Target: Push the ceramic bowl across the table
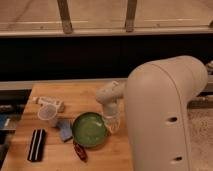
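1. The gripper (pixel 113 124) hangs at the right edge of the ceramic bowl (pixel 89 129), touching or just beside it; I cannot tell its state.
2. The ceramic bowl sits near the front middle of the desk (pixel 80 95).
3. A translucent cup (pixel 48 114), a blue item (pixel 64 130) and a black block (pixel 36 145) lie left of the bowl.

Bulky rounded cream-white arm (pixel 165 115) ending in pale pincer (pixel 112 122)

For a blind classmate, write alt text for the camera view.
A gripper on a white robot arm sits against the right rim of a green ceramic bowl on a wooden table. A translucent cup stands to the bowl's left.
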